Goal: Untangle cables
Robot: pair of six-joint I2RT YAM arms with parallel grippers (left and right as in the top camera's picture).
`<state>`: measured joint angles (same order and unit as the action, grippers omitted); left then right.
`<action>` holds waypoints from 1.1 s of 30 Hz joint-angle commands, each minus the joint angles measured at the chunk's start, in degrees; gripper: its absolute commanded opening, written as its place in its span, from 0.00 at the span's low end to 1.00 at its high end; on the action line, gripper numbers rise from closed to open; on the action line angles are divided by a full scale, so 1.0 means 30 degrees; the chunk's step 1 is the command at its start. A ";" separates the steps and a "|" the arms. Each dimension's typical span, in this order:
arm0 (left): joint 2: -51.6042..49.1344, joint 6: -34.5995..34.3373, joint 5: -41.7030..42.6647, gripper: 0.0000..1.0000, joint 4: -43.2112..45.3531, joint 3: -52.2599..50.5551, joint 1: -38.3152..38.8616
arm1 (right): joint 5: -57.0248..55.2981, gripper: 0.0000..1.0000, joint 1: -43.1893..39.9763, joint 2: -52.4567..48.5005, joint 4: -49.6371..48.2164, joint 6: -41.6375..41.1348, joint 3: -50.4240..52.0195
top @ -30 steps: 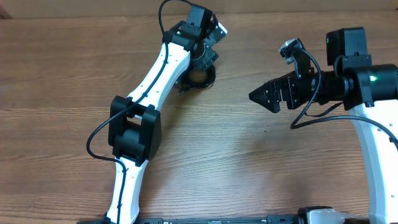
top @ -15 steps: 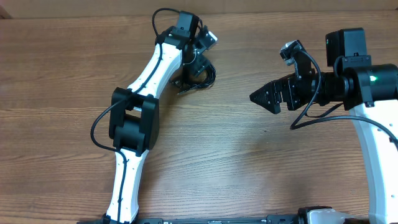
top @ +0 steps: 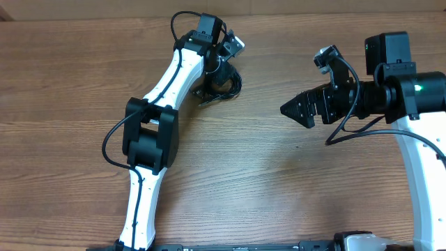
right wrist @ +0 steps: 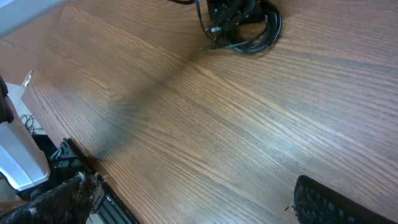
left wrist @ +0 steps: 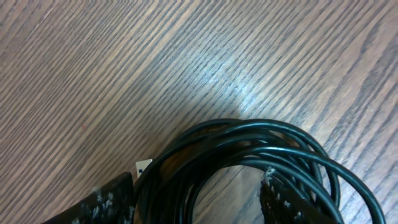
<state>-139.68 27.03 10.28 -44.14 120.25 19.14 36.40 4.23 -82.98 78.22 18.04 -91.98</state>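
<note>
cables (top: 227, 88) coiled, 12 o'clock on tabletop (top: 279, 181) | left claw (left wrist: 194, 182) spread astride strands | right claw (top: 286, 109) released, 3 o'clock

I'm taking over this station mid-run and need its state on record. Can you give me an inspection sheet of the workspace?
Surface: wood-grain table, no marks seen.
Job's things: cables, thin and black, bundled in one coil, not yet separated.
Clutter: nothing seen.
Grippers: left gripper down on the coil, strands between its fingers, grip unclear; right gripper open, empty, well apart from the coil.
Cables: thicker black arm wire loops beside the left arm, apart from the coil.
Surroundings: white and black equipment past the table edge, not identifiable.
</note>
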 commanded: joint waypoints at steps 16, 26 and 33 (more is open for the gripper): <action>0.0576 -0.0954 0.0342 0.04 -0.2841 0.2630 0.0124 | -0.0801 1.00 0.0109 0.0364 -0.0036 0.0160 -0.0612; 0.4670 -0.6375 0.2076 0.04 -0.9165 1.0477 0.0109 | -0.0721 0.99 0.0109 0.0364 -0.1202 0.0073 -0.0612; 0.7555 -0.8808 0.6142 0.04 -1.0586 1.0746 0.0109 | 0.0860 0.99 0.0109 0.0364 -0.2586 0.0080 -0.0612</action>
<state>-119.02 6.33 19.79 -75.29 152.03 19.14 35.64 4.23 -82.98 71.64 18.02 -91.98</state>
